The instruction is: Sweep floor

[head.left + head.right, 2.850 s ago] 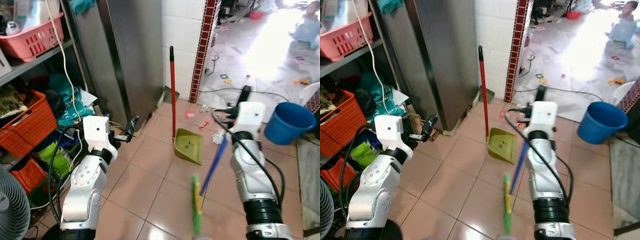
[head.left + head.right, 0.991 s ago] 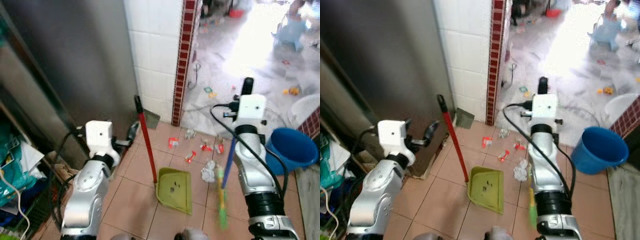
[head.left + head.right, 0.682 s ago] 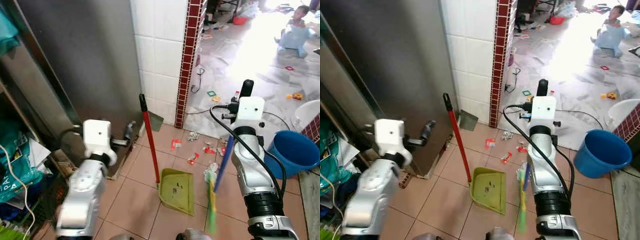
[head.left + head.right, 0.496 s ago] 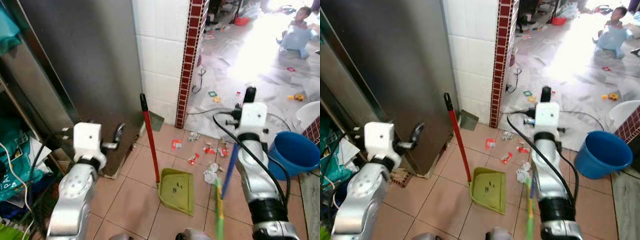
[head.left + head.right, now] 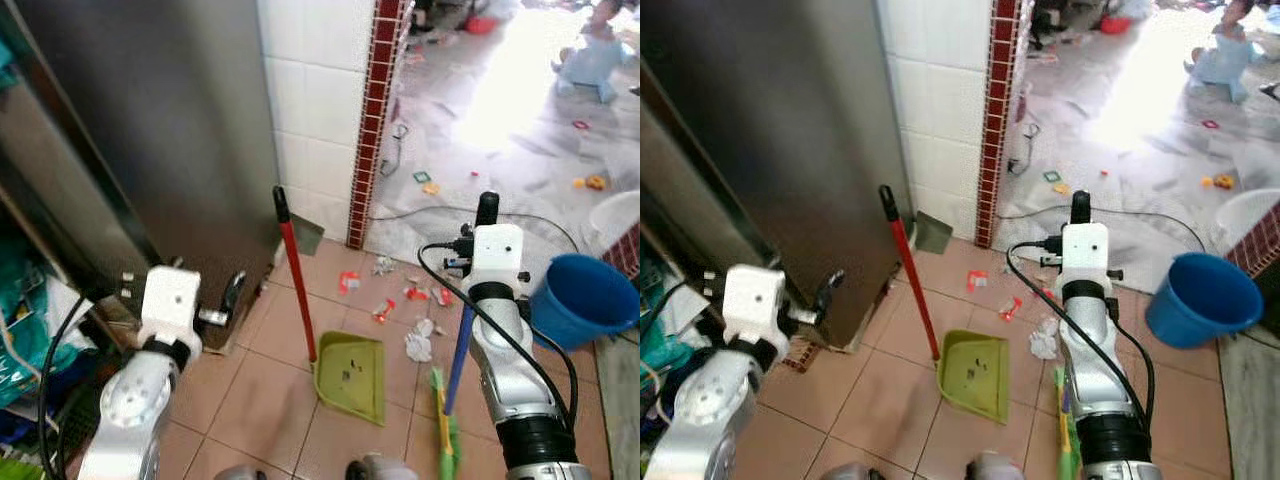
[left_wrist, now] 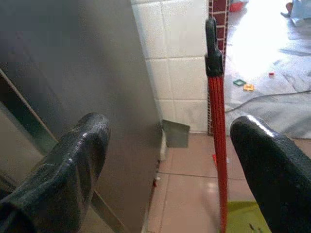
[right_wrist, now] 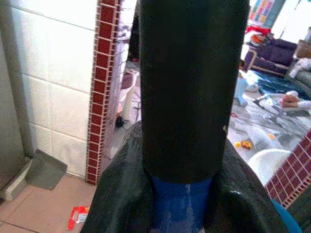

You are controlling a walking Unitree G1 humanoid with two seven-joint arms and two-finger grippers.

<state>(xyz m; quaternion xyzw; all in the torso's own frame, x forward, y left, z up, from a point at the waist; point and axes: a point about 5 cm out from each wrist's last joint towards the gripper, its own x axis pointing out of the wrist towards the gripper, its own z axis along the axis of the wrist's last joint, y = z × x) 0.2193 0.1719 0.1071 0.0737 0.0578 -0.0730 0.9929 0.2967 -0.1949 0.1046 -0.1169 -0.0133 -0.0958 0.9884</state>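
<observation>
nearest you, at about 5 o'clock, the green broom head (image 5: 443, 428) rests on the tan floor tiles (image 5: 260, 385). its blue broom handle (image 5: 459, 340) rises up and away to the right gripper (image 7: 187, 160). in the right wrist view the fingers are pressed around the handle just under its black end cap (image 7: 193, 77), so note it as pinching the broom.

long axis of the broom: near-to-far, steeply upright, head toward you, cap toward 1 o'clock. the bristle end points down at the tiles.

at 6 o'clock, just beside the broom head, lies the green dustpan (image 5: 350, 376), mouth facing right. its red dustpan handle (image 5: 297, 275) leans up toward 11 o'clock. the left gripper (image 6: 170, 160) is spread wide and holds nothing; the red handle stands between its fingers but beyond them, not touching.

beyond the pan, between 12 and 1 o'clock, lie the litter scraps (image 5: 407, 302): red wrappers and crumpled white paper, near the brick pillar (image 5: 375, 120).

for the step in hand, my judgement: you need the head past the scraps before pulling. lift it, set it down on the far side of the litter, then draw toward 6 o'clock, then left into the pan mouth. keep the head flat and the strokes short. steady the pan with the left gripper if it slides.

farther off: blue bucket (image 5: 583, 300) at 2 o'clock, and a cable (image 5: 520, 216) on the grey floor.
</observation>
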